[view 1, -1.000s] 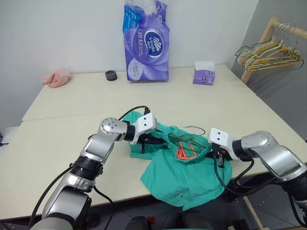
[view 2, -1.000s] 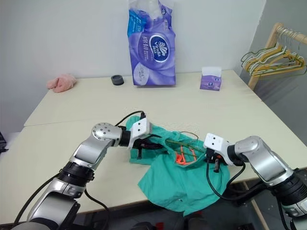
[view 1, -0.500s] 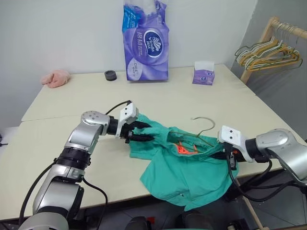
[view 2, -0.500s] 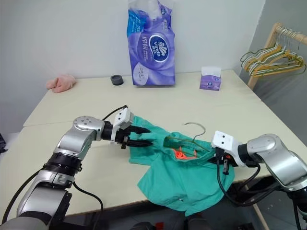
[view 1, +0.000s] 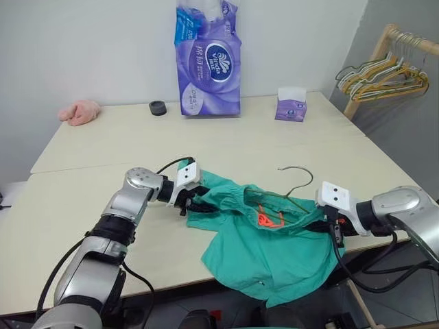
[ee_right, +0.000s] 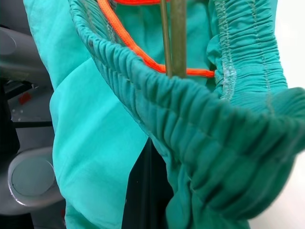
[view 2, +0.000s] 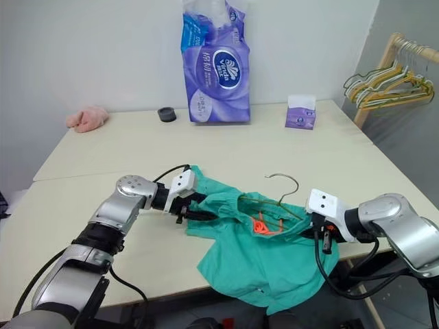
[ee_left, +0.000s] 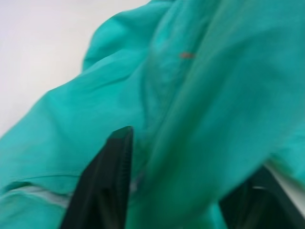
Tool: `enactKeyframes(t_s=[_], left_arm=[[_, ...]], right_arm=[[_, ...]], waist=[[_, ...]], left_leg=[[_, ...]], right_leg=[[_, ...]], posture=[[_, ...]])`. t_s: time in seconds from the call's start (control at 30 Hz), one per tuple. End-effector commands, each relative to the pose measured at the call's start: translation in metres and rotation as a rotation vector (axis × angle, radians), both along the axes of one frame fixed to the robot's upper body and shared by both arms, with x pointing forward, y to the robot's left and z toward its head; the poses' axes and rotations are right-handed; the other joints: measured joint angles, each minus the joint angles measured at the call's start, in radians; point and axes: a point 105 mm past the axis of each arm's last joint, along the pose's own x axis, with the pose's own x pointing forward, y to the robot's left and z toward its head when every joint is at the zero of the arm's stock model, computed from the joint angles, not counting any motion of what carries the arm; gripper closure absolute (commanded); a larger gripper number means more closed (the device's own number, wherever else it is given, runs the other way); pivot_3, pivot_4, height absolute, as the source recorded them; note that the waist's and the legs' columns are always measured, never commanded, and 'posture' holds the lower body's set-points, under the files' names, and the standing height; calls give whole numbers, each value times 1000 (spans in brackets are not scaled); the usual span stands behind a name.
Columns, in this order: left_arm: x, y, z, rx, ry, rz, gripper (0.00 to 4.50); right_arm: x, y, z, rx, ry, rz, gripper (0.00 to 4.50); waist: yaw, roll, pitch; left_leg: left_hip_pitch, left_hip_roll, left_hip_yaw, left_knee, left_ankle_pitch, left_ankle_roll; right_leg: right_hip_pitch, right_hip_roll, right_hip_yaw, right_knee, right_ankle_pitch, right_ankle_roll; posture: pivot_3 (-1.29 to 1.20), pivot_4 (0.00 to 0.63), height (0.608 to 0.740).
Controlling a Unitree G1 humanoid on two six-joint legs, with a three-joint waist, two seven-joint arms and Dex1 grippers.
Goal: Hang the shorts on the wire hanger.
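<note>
Two arms reaching inward, left gripper closing on the shorts, right gripper closed on waistband and wire hanger.

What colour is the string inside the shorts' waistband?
Bright orange drawstring, clearest in the right wrist view, against the teal-green shorts.

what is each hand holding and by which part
Only the right hand holds the shorts: the left hand is still closing on fabric at their left edge, the right hand is shut on the waistband's right end.

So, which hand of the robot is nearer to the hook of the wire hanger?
The right. The right hand grips the shorts just right of and below the wire hanger hook. The left hand is farther, at the shorts' opposite, left end.
</note>
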Motion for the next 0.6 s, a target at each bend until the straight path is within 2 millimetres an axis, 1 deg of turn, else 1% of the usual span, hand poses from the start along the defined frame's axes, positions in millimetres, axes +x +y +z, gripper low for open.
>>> enactKeyframes(t_s=[0.03, 0.13, 0.17, 0.4, 0.6], left_arm=[[11, -4, 13, -18, -89, 4, 3355], [15, -7, 13, -24, -120, 6, 4289], [16, -7, 13, -24, -131, 10, 4429], [28, 3, 15, -6, -190, 69, 4429], [30, 6, 12, 5, -206, 77, 4429]], right_arm=[[2, 0, 16, 10, -57, 15, 4500], [0, -1, 15, 8, -54, 15, 4500], [0, -1, 14, 7, -49, 13, 4500], [-8, -13, 8, -20, -6, -13, 4500], [-13, -20, 3, -34, 12, -23, 4500]], waist=[[-1, 0, 0], [-1, 0, 0], [-2, 0, 0], [-2, 0, 0], [-7, 0, 0]], left_leg=[[0, 0, 0, 0, 0, 0], [0, 0, 0, 0, 0, 0], [0, 0, 0, 0, 0, 0], [0, 0, 0, 0, 0, 0], [0, 0, 0, 0, 0, 0]], right_leg=[[0, 0, 0, 0, 0, 0], [0, 0, 0, 0, 0, 0], [0, 0, 0, 0, 0, 0], [0, 0, 0, 0, 0, 0], [0, 0, -1, 0, 0, 0]], posture=[[-199, 25, 740], [-200, 26, 740], [-200, 26, 740], [-201, 27, 740], [-195, 28, 740]])
